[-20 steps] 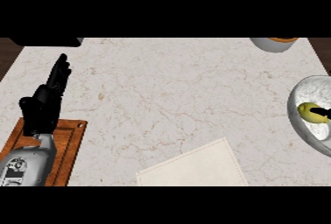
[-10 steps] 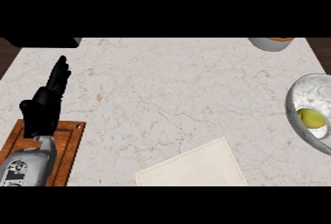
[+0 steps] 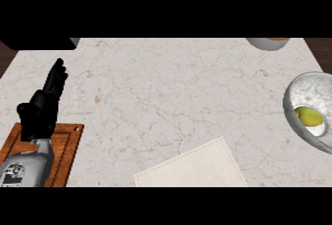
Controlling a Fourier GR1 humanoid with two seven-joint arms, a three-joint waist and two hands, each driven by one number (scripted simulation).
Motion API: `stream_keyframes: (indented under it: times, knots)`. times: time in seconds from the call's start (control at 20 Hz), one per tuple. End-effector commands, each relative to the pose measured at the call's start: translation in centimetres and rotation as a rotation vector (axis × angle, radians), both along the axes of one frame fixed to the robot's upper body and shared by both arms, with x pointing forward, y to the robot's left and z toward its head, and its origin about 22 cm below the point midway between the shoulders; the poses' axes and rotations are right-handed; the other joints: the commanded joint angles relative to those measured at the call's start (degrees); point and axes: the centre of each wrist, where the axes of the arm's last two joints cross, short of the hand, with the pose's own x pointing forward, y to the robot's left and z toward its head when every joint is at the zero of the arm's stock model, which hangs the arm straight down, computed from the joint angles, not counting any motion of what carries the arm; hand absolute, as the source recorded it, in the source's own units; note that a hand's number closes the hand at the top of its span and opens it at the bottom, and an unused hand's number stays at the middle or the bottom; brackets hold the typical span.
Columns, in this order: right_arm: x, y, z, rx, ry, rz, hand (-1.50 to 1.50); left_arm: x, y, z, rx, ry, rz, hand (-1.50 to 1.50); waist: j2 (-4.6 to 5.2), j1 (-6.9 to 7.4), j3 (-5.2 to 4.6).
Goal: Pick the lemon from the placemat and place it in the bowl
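A: One desk [image 3: 162,88], pale marble with brown veining, fills nearly the whole head view. Nearest items?

B: Item one, a cream placemat [image 3: 193,169], lying askew at the near edge, its top bare. Item two, a wooden cutting board [image 3: 68,151] at the near left corner, with the grey left forearm above it.

A: State of the left hand [image 3: 42,110]?

B: Black, fingers straight and together, pointing away up the left side of the desk; it holds nothing and rests there. The right hand does not appear.

A: Containers?

B: Item three, a pale bowl [image 3: 308,96] at the right edge, partly cut off by the frame. Contents: one lemon [image 3: 308,116], yellow-green, sitting low inside against the left wall. It is well apart from the placemat.

A: Farther back?

B: Item four, a small light vessel [image 3: 266,43] at the far right edge, something orange at its rim. Item five, a dark object [image 3: 39,43] at the far left corner. Dark flooring shows beyond both side edges.
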Motion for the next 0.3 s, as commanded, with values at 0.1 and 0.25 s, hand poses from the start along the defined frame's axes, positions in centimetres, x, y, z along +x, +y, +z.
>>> stream_keyframes:
  times: [0.1,0.25]
  knots:
    - [-2.1,-0.1,-2.1,0.163,-0.098,0.216,-1.5,0.5,-0.2,0.3,-0.016,0.004,0.008,0.0,-0.12,-0.53,-0.01]
    - [-3.6,-0.9,-1.5,0.161,-0.114,0.226,-1.5,-0.4,0.9,-0.6,-0.001,0.006,0.017,0.0,-0.25,-0.61,0.02]
